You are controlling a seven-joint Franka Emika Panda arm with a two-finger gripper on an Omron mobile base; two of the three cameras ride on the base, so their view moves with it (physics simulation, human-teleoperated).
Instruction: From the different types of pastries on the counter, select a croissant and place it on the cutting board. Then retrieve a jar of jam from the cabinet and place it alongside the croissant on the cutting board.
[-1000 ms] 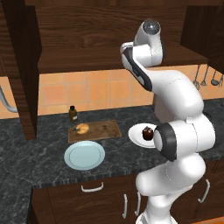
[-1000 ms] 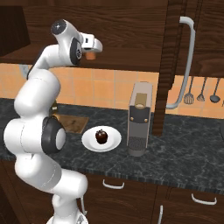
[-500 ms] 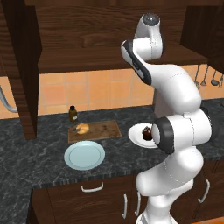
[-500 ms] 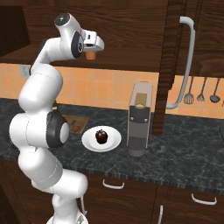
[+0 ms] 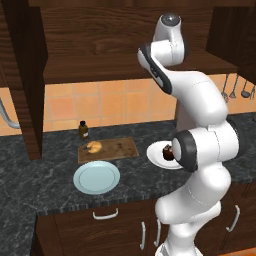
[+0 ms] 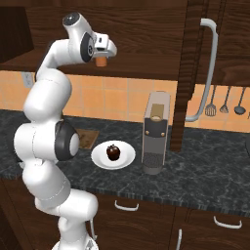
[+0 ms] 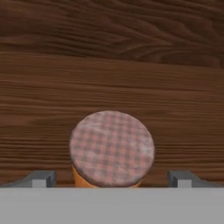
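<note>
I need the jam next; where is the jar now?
The jar of jam stands on the cabinet shelf, directly under the open pincer, between its fingertips; right base view shows likewise.

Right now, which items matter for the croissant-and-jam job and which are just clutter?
Job:
- croissant on cutting board
- jam jar on cabinet shelf
- open hand over the jar

Clutter:
- cupcake on white plate
- blue plate
- brown bottle
- coffee machine
</note>
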